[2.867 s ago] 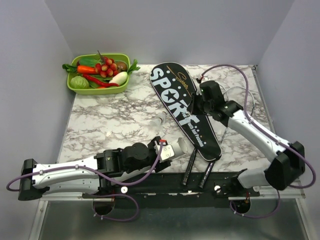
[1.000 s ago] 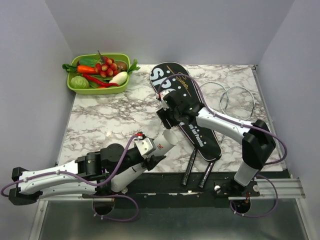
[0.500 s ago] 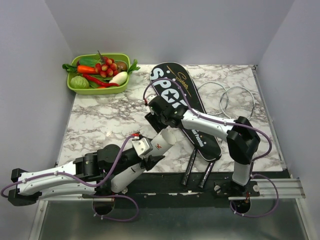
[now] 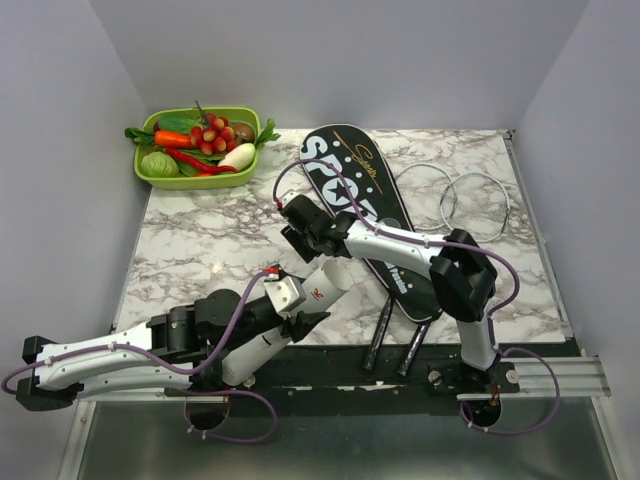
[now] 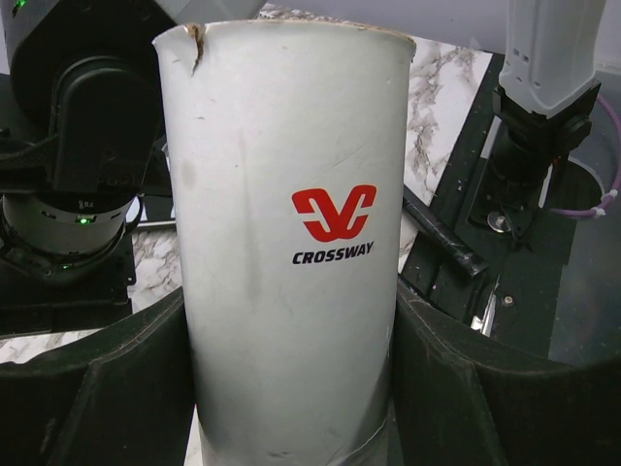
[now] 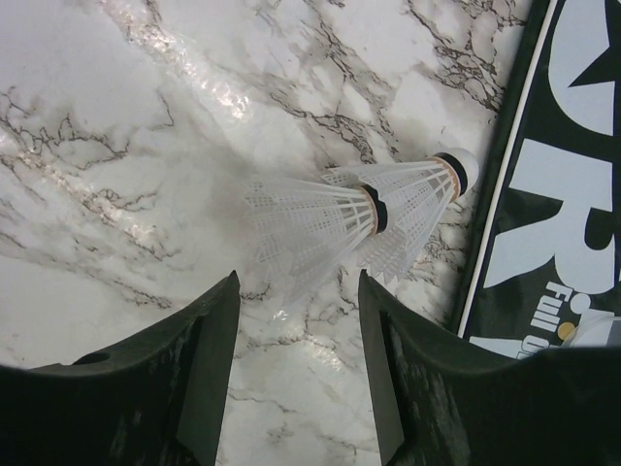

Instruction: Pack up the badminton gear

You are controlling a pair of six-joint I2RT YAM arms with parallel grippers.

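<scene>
Meanwhile, left hand (image 5: 291, 320) grasps the white tube (image 5: 291, 146); right hand (image 6: 296, 291), released, hovers just short of shuttlecocks (image 6: 374, 214).

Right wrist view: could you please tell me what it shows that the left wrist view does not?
Only right wrist: two nested white shuttlecocks lying beside the black lettered racket bag. Only left wrist: the white cardboard tube with a red logo, clamped in the left gripper, and a black racket handle. Both: the marble tabletop.
</scene>
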